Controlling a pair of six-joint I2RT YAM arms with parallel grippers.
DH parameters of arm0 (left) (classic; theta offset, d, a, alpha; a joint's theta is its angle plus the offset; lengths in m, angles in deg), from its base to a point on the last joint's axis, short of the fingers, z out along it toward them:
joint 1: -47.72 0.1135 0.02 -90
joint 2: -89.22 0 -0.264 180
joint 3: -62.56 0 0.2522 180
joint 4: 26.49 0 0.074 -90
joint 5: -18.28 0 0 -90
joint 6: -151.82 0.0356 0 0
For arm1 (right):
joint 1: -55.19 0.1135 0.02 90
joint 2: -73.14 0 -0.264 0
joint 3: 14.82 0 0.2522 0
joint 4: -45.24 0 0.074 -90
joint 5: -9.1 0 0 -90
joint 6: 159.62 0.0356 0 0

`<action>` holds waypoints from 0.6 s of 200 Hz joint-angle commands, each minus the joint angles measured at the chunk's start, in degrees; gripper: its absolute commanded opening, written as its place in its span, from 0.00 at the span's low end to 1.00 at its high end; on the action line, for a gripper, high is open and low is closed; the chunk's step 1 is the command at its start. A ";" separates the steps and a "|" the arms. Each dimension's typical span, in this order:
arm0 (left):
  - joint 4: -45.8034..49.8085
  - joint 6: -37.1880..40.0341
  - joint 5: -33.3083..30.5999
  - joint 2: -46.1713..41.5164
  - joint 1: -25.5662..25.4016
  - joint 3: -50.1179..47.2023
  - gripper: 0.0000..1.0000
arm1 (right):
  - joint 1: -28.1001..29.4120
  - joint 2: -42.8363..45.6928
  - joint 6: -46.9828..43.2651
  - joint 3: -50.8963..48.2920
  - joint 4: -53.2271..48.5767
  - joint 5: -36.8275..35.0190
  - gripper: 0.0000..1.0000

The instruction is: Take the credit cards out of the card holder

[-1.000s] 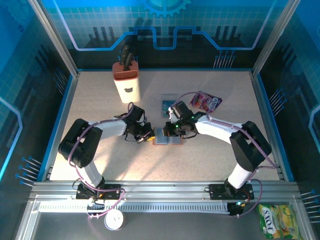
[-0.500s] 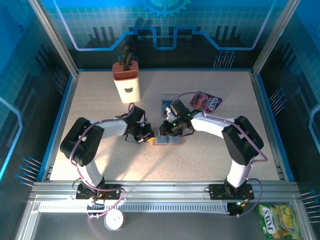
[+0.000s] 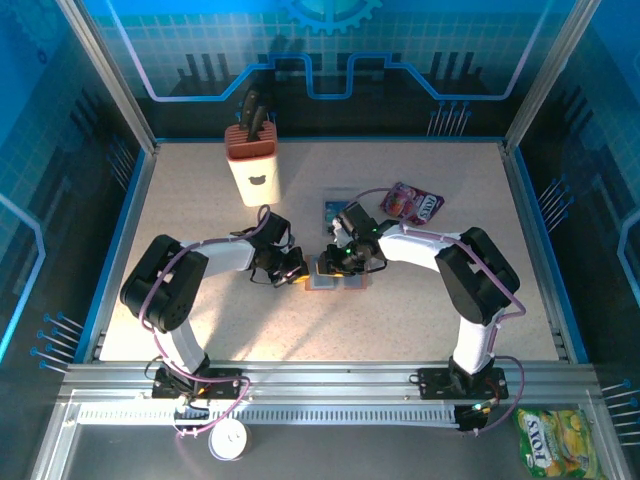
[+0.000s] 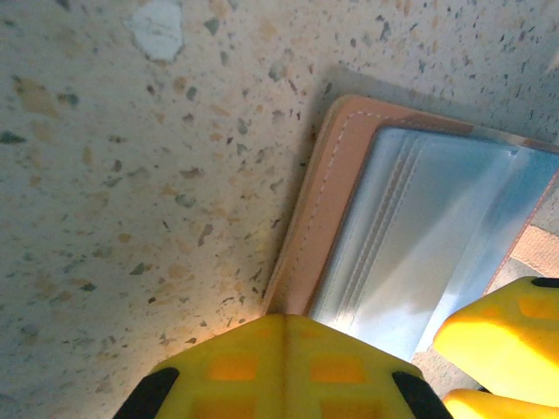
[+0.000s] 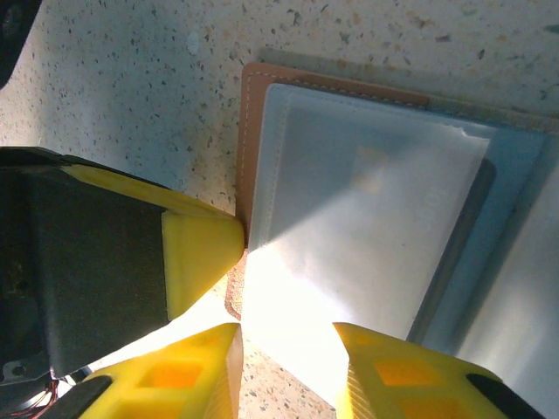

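The card holder point(image 3: 336, 277) lies open at the table's middle, tan rim around a blue-grey inside point(image 5: 367, 201). My left gripper point(image 3: 299, 270) is shut, its tip point(image 4: 284, 321) resting against the holder's tan left edge point(image 4: 336, 175). My right gripper point(image 3: 338, 262) hangs over the holder with its fingers apart point(image 5: 286, 362); the corner of the pale inner pocket lies between them. A teal credit card point(image 3: 335, 212) lies flat on the table behind the holder. Whether cards sit inside the pockets I cannot tell.
A purple snack packet point(image 3: 412, 203) lies right of the teal card. A knife block point(image 3: 253, 165) stands at the back left. The two grippers are almost touching, and the left fingertip point(image 5: 203, 251) shows in the right wrist view. A yellow-green sweet bag point(image 3: 555, 442) lies outside the frame.
My right gripper has gone from shut to open and slid slightly left over the holder, its elbow swinging in. The left gripper has stayed put, shut.
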 commanded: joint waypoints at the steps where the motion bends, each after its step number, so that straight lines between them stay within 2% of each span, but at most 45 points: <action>1: 3.73 1.26 -2.28 0.31 -0.30 1.01 0.04 | -0.70 -1.48 0.31 1.85 -0.84 1.38 0.33; 120: 5.16 1.96 -2.91 0.61 -0.28 1.34 0.04 | -2.28 -1.16 -0.71 0.68 -3.69 -1.75 0.36</action>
